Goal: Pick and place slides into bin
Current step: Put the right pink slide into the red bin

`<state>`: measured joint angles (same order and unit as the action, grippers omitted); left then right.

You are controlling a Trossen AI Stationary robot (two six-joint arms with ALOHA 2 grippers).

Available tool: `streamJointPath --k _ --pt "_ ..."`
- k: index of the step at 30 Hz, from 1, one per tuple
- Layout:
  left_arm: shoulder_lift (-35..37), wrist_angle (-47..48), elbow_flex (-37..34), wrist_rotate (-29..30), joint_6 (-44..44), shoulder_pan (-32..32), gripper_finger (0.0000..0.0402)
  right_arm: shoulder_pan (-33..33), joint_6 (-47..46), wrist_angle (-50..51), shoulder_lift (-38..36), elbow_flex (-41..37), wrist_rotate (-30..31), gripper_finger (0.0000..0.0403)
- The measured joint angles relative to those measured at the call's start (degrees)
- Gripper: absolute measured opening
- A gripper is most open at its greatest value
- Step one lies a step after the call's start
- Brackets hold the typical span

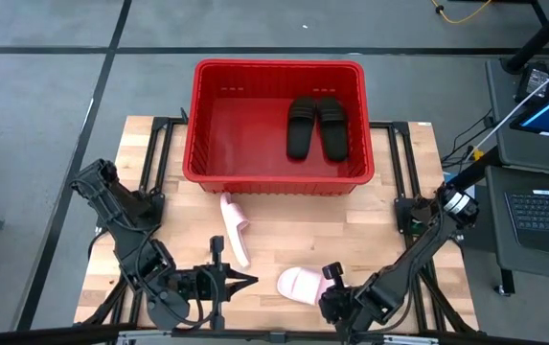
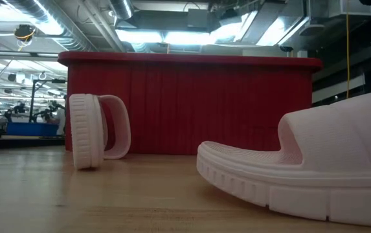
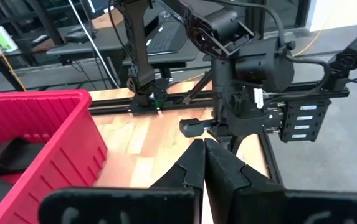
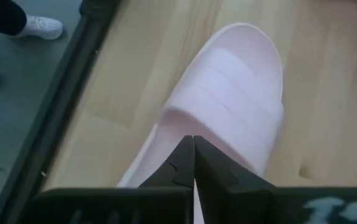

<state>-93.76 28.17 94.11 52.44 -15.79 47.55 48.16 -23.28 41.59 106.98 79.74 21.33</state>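
The red bin [image 1: 279, 177] sat at the upper centre of the high view, at the far edge of the wooden table [image 1: 284, 244]. Inside it, toward its right half, two black slides [image 1: 317, 126] lay flat, side by side and touching, their straps up. In the low view the bin's slotted front wall [image 2: 191, 107] filled the middle of the frame.

Two pink slides were outside the bin on the table. One pink slide [image 1: 235, 228] stood on its edge just below the bin's front wall, left of centre in the high view; in the low view it showed at the left [image 2: 96, 131], upright on its side with the strap pointing right, near the bin's wall. The other pink slide [image 1: 302, 284] lay flat on its sole at the lower centre of the high view, and its sole and strap filled the lower right of the low view [image 2: 314, 171].

The right gripper [image 1: 334, 279] sat at the lower centre-right of the high view, just beside that flat slide. In the right wrist view its fingers [image 4: 194, 163] were pressed together with nothing between them, directly over the slide [image 4: 228, 106]; whether they touched it could not be told.

The left gripper [image 1: 242, 281] rested at the lower left of the high view, well apart from the standing slide. In the left wrist view its fingers [image 3: 204, 167] were clenched on nothing, pointing toward the right arm, with the bin's corner [image 3: 53, 134] at the left of that frame
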Motion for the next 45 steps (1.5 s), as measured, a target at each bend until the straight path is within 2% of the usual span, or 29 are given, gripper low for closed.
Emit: streamJointPath --k 4,10,16,21,27,37,45 --pt "0.0 0.1 0.0 -0.2 -0.1 0.5 0.0005 0.0 1.1 -1.0 0.0 -0.6 0.0 0.0029" --pt "0.0 0.1 0.0 -0.2 -0.1 0.5 0.0002 0.0 1.9 -1.1 0.0 -0.6 0.0 0.0086" --pt "0.0 0.3 0.0 -0.2 -0.1 0.5 0.0006 -0.1 11.0 -0.7 0.0 -0.6 2.1 0.0124" --pt "0.0 0.3 0.0 0.0 -0.2 0.5 0.0006 -0.3 15.8 -0.7 0.0 -0.6 6.0 0.0126" --pt "0.0 0.3 0.0 0.1 -3.0 0.5 0.0001 -0.4 16.1 -1.1 0.0 -1.4 6.1 0.0126" --pt "0.0 0.3 0.0 0.1 -3.1 0.5 0.0006 -0.4 16.2 -4.2 0.0 -7.1 6.2 0.0126" --pt "0.0 0.3 0.0 0.2 -3.0 0.5 0.0003 -0.7 17.7 -7.5 0.0 -7.9 8.4 0.0126"
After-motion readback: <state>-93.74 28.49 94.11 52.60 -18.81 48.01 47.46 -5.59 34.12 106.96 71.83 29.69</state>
